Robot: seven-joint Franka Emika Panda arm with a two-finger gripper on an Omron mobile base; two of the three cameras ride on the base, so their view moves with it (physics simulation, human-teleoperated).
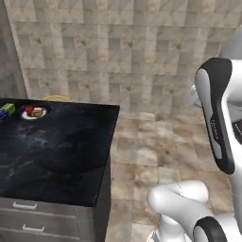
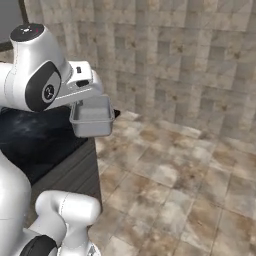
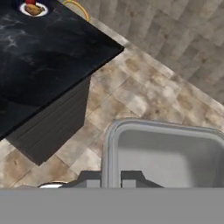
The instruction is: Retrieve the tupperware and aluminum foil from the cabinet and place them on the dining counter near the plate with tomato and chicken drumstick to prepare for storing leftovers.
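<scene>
My gripper [image 2: 79, 103] is shut on the rim of the tupperware [image 2: 92, 117], a grey translucent container held in the air just past the corner of the dining counter [image 2: 35, 140]. In the hand view the tupperware [image 3: 168, 153] hangs over the tiled floor with my gripper [image 3: 111, 179] clamped on its left rim. The plate [image 1: 34, 112] sits at the far left of the dining counter [image 1: 56, 151], carrying the tomato [image 1: 29, 109] and the chicken drumstick [image 1: 38, 112]. The aluminum foil [image 1: 5, 112] lies just left of the plate. The cabinet is out of view.
Beige tiled floor [image 1: 156, 156] stretches right of the counter up to a tiled wall [image 1: 123, 52]. Drawer fronts [image 1: 23, 205] face the counter's near side. A yellow curved object [image 1: 57, 98] peeks up behind the counter's far edge.
</scene>
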